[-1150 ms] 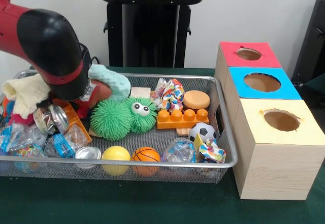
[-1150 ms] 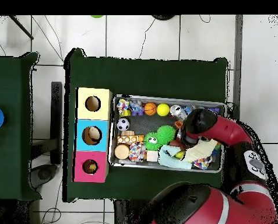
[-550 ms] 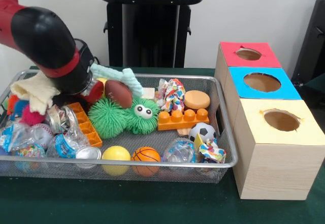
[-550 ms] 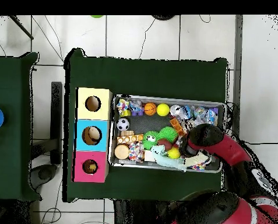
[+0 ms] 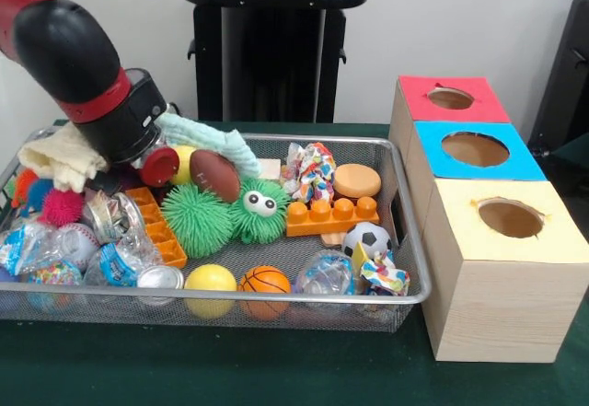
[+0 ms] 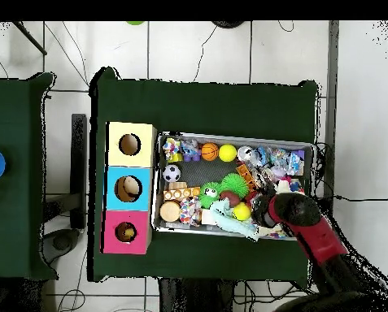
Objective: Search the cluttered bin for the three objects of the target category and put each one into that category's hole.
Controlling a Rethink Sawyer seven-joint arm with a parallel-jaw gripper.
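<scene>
Beside the claw (image 5: 158, 162), whose grip I cannot tell, lies a brown football (image 5: 215, 174) on the green fuzzy toy (image 5: 198, 218); lift clear of the cloth (image 5: 57, 159) before carrying anything toward the holes.

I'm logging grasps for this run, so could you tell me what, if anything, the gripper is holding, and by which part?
It cannot be told: the arm's black wrist hides the gripper among the clutter at the bin end.

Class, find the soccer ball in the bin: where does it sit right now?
In the front view the soccer ball lies low in the bin's right part, just below the orange block and above a crumpled colourful wrapper, near the wall facing the yellow box.
</scene>
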